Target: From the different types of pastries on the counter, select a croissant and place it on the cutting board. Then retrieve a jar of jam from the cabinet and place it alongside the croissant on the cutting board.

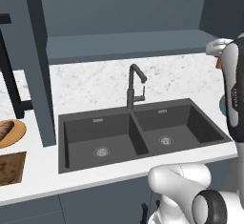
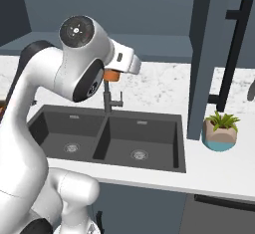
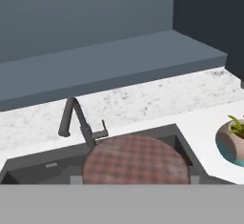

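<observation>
Hand view had the jam jar low and centre, its red-checked lid facing the cam; gripper sat wide on it, one finger tip at each side of the lid, so it was holding the jar; jar was up in the air over the sink, w/ the tap just behind it. Plant pot stood on the counter to the right of the sink. Left base view: double sink in the middle of the white counter, tap at its back edge; far left, a brown board lay at the counter's front, and beside it a brown pastry on a round wooden plate, type unclear. Right base view: cabinet door hung open near the plant pot.
</observation>
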Available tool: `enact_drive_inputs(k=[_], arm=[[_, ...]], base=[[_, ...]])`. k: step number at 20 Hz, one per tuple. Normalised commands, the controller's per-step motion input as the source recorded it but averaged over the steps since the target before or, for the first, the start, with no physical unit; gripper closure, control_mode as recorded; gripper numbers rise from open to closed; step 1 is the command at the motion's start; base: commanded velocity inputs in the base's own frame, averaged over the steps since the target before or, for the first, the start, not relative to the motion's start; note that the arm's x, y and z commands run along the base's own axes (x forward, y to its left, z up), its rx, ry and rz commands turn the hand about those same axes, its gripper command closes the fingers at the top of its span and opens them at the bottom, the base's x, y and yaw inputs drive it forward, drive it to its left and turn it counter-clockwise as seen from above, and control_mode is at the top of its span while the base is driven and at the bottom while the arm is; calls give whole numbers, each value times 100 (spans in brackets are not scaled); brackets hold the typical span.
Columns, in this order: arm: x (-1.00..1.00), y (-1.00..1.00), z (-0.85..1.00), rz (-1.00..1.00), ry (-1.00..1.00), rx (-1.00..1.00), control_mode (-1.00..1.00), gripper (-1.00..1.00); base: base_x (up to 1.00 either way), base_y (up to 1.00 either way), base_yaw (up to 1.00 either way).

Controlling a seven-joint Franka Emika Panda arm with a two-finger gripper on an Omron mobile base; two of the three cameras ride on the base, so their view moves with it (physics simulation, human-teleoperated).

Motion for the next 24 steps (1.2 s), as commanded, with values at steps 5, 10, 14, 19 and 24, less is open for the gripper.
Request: enact_drive_inputs(k=[5,10,14,19,24], arm=[[-61,36,-23,0,8,0,-100,100],[-18,20,-25,1,2,0,-100,100],[0,0,0,0,0,0,100,100],[0,0,0,0,0,0,100,100],[0,0,0,0,0,0,100,100]], base=[[0,0,0],[0,0,0],[-89,4,0],[-100,13,2],[-100,55,5]])
